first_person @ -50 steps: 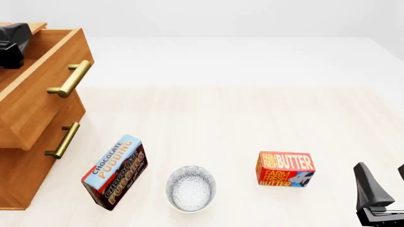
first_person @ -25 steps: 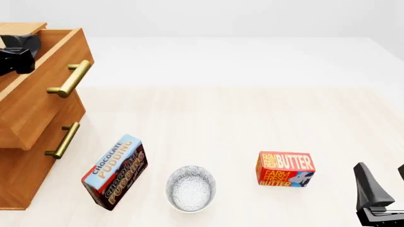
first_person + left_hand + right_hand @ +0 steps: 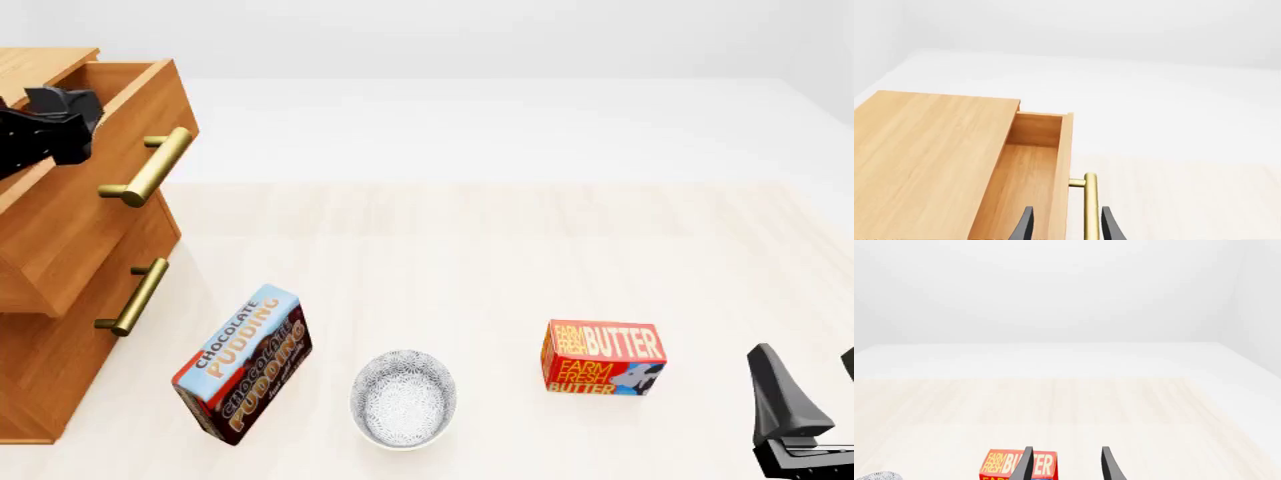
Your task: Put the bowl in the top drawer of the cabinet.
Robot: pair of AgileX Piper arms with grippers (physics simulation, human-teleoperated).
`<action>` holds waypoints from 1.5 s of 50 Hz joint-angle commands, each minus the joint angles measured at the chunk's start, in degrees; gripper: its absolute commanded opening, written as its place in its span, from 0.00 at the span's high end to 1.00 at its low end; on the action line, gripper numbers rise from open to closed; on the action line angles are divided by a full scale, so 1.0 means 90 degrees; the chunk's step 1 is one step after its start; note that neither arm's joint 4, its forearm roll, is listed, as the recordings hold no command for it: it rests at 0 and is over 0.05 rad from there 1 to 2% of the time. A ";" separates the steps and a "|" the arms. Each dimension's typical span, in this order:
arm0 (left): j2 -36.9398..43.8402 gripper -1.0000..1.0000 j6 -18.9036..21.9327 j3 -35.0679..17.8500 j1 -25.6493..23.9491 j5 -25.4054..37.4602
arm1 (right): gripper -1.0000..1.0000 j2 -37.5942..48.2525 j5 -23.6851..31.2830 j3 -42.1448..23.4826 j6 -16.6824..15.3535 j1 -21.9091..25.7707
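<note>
Left wrist view shows the left gripper [image 3: 1064, 226] with its jaws apart and holding nothing, poised above the front panel of the top drawer [image 3: 1029, 175], one finger over the drawer's inside and the other just beyond the brass handle [image 3: 1090, 205]. That drawer stands pulled out of the cabinet [image 3: 54, 330], its hollow bare as far as can be seen, but the opening step looks to be still in hand and the fetching of the bowl [image 3: 403, 398] is yet to come. The right gripper [image 3: 1064, 464] sits low near the butter box [image 3: 603, 358], jaws also apart and empty; in the front view it is well to the right of the bowl, with the box between them. The bowl rests upright on the bench [image 3: 507, 240], mouth up, well clear of the cabinet and just right of the chocolate pudding box [image 3: 244, 364]. Being round, it has no long axis to favour; its axis of symmetry stands vertical, so a pinch on the rim from above should serve from any side. The next move, I judge, calls for the left gripper to descend at the drawer's front panel and handle and pull the drawer further open; after that an arm can close on the bowl's rim, then carry the bowl level to the cabinet and lower it into the drawer.
</note>
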 commanded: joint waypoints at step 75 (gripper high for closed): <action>0.0944 0.00 -0.0919 0.0305 -0.0704 0.0278 | 0.00 0.0001 0.0000 0.0000 0.0001 0.0000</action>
